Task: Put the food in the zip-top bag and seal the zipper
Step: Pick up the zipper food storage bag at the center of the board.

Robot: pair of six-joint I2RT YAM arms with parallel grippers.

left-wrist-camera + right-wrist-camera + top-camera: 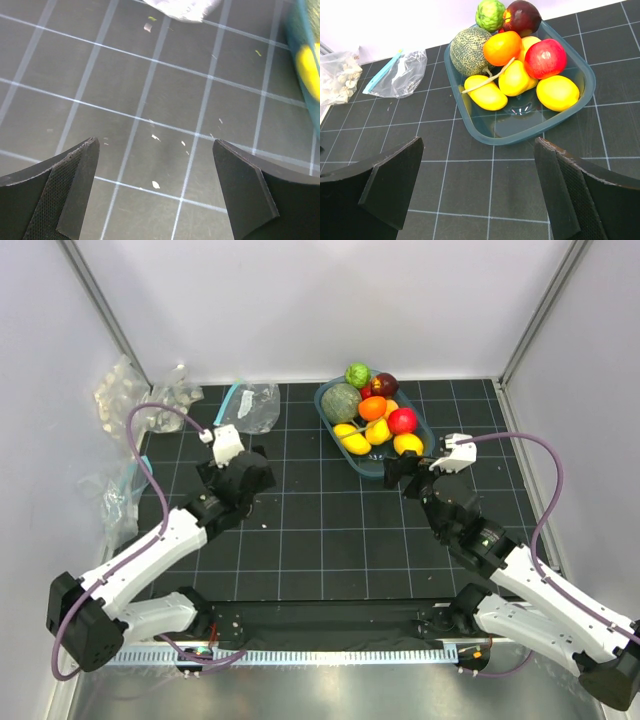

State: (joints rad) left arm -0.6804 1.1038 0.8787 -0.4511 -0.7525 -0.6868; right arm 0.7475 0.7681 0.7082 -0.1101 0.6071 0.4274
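- Food (512,77) lay piled in a tub (520,136) at the far right of the bench (330,530); none of that pile was bagged.
- Bag (402,75) lay flat, left of the tub and apart from it; whether its zipper (382,73) was shut could not be told.
- Left pincer (156,170) and right pincer (480,170) gaped, empty.
- Bare grid lay between the arms; walls bounded the left, right and far edges.

Bright, even overhead light, soft shadows; left wrist view blurs toward its edges
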